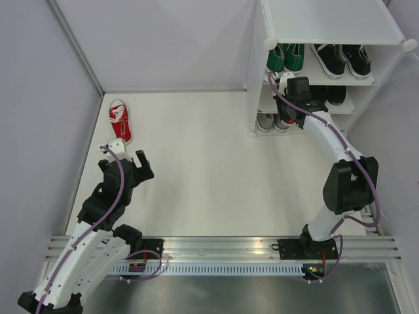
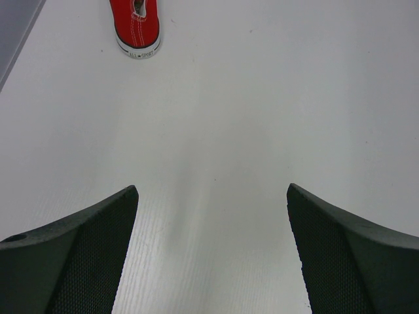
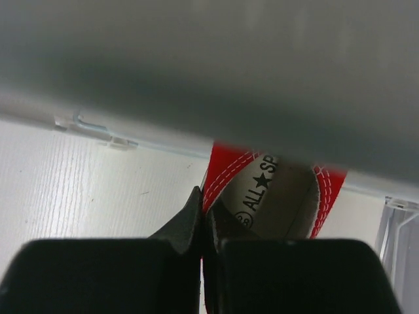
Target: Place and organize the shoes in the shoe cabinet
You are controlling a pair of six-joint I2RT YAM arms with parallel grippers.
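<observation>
Left gripper (image 2: 213, 188) — fingers (image 2: 85, 261) spread wide apart, nothing between them. It hovers over the bare white surface (image 1: 209, 170) near the left edge. A loose shoe (image 1: 120, 120), red, lies flat ahead of it, close to the left edge toward the far-left corner and apart from the fingers. In the left wrist view I see only its heel end, at the top of the frame.

Right gripper (image 3: 203, 229) — fingers pressed together on the side wall of a held shoe (image 3: 262, 190), also red, at its collar. The printed insole faces the camera and a shelf panel (image 3: 209, 72) covers the toe. In the top view the right arm reaches into a lower tier of the cabinet (image 1: 327, 19), which stands at the far-right corner; I cannot see the fingertips there.

Upper tier: green pair (image 1: 285, 57), black pair (image 1: 340, 60). Lower tier: grey pair (image 1: 272, 121) at the left, just beside the wrist.
</observation>
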